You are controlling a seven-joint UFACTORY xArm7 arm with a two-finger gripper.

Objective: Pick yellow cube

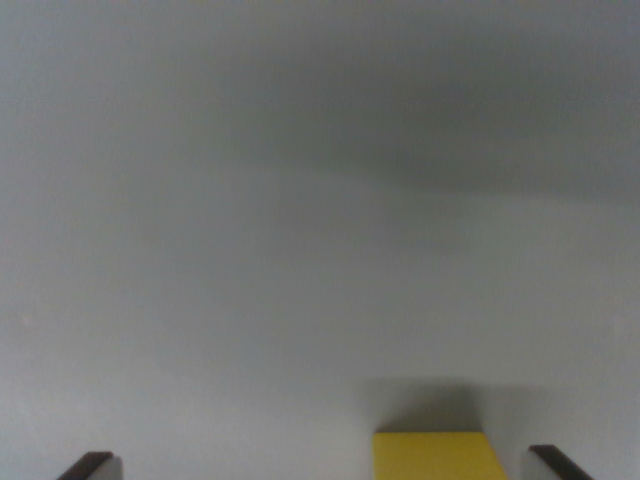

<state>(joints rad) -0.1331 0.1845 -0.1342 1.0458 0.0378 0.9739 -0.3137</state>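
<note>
Plain grey matte surface (300,250) filled the wrist view, blurred. Yellow cube (436,456) sat at the bottom edge, shadow behind it. Gripper (325,465) fingertips (90,465) stood apart, dark, cube between them, nearer the wrist view's right finger, not touching.

Small yellow cube (436,455): smooth, matt, plastic-looking, between the fingertips.
Pale grey tabletop (300,250): smooth, matt.
Dark fingertips (88,465): matt.
</note>
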